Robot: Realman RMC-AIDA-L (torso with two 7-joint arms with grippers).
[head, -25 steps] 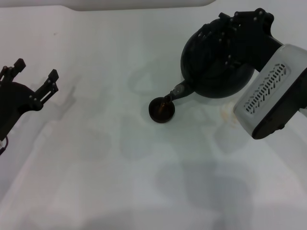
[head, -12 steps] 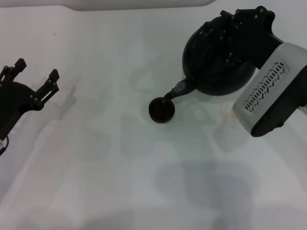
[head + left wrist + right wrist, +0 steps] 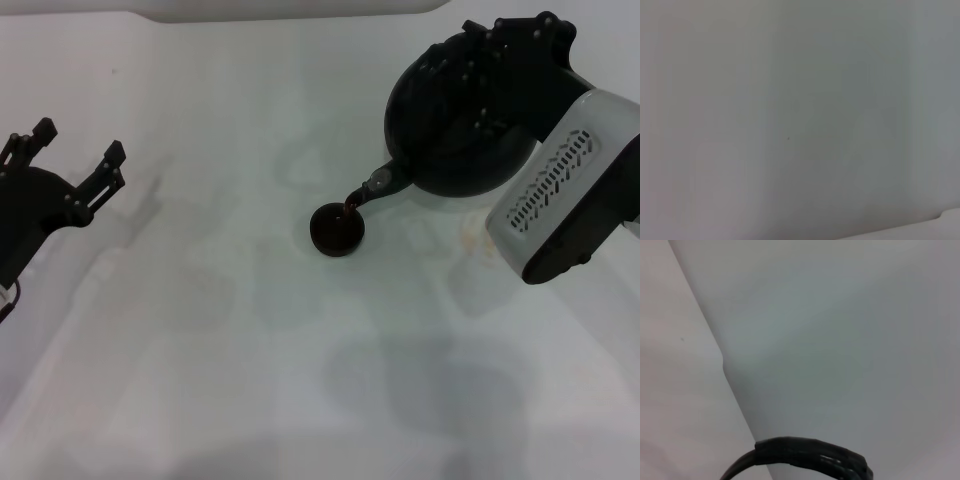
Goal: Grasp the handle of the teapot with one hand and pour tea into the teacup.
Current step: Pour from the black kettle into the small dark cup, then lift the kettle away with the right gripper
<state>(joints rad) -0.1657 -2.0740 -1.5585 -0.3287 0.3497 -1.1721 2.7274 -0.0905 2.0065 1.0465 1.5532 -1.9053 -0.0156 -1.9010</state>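
a: what is taking up the most room on the white table (image 3: 250, 380)?

b: the teapot (image 3: 455, 130), at the far right. the right gripper (image 3: 510, 60) is carrying it off the surface, tipped so that its spout (image 3: 372, 188) is pointing down toward the middle of the table.

a: is the right gripper gripping the handle?

b: it is sitting over the top of the pot where the handle should be, so i am judging it clamped there. a dark arched band, probably the handle (image 3: 805, 455), is showing in the right wrist view.

a: and the left gripper (image 3: 75, 160)?

b: it is waiting at the left edge, well apart from everything, fingers spread and carrying nothing.

a: where is the teacup (image 3: 337, 229)?

b: it is standing just under the spout tip, and a thin dark stream is running into it.

a: so how far along is it?

b: the grasp and lift look done and the pouring is happening. what is left is filling the cup, then righting the pot.
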